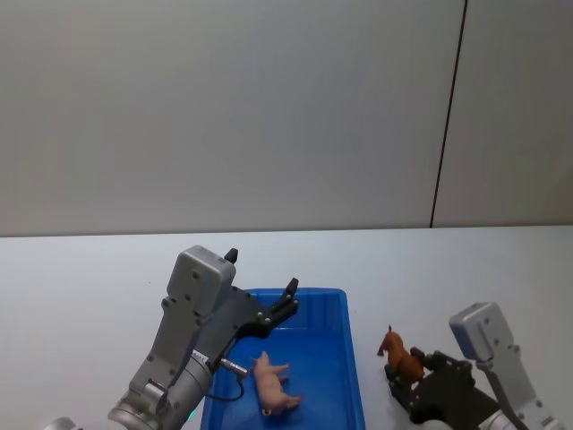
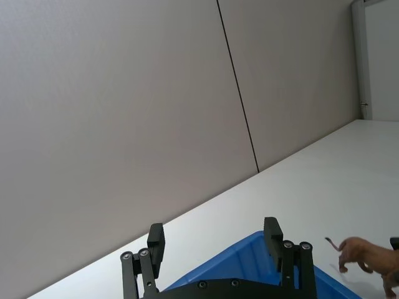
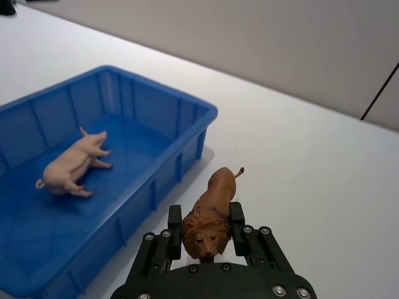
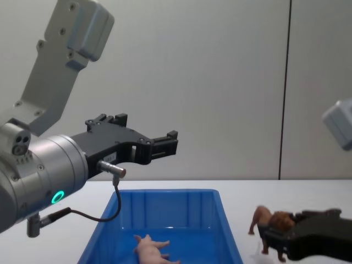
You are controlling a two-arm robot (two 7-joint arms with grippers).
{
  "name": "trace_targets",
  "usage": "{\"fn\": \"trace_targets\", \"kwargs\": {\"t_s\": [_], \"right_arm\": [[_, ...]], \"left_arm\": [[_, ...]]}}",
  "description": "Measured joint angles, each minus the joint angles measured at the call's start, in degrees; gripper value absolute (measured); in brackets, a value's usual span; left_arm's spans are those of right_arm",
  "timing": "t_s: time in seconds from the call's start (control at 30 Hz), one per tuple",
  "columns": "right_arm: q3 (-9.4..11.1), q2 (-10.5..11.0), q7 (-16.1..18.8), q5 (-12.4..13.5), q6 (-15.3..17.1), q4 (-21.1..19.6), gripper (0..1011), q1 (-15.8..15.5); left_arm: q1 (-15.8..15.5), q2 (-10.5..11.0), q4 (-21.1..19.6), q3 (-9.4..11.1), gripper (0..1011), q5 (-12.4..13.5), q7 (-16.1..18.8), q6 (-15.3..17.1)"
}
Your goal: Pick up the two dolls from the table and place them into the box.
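The pale pink pig doll [image 1: 273, 383] lies on its side inside the blue box [image 1: 349, 381], also seen as the pig [image 3: 70, 167] in the box [image 3: 181, 106] and the pig [image 4: 153, 249]. The brown lion doll [image 3: 211, 213] is held a little above the white table [image 1: 81, 287] just right of the box, and my right gripper [image 3: 206, 222] is shut on its head and mane. The lion [image 1: 402, 356] and right gripper [image 1: 405, 374] show near the front right. My left gripper [image 4: 165, 144] hangs open and empty above the box.
A plain grey wall with a dark vertical seam [image 1: 448, 116] rises behind the table. White tabletop stretches to the left of the box and out to the right past the lion.
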Motion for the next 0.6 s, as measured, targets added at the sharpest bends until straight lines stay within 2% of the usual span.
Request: {"fn": "trace_targets", "kwargs": {"t_s": [0.33,0.6], "right_arm": [[-0.25,-0.12,-0.98,-3.39,-4.33,-3.14,435,0.32],[-0.73,-1.34,1.78,-4.63,-6.10,-4.10,435,2.22]], "left_arm": [[0.00,0.00,0.00,0.00,1003,0.00,0.00,0.00],[0.00,0.00,0.00,0.00,1003,0.00,0.00,0.00]]}}
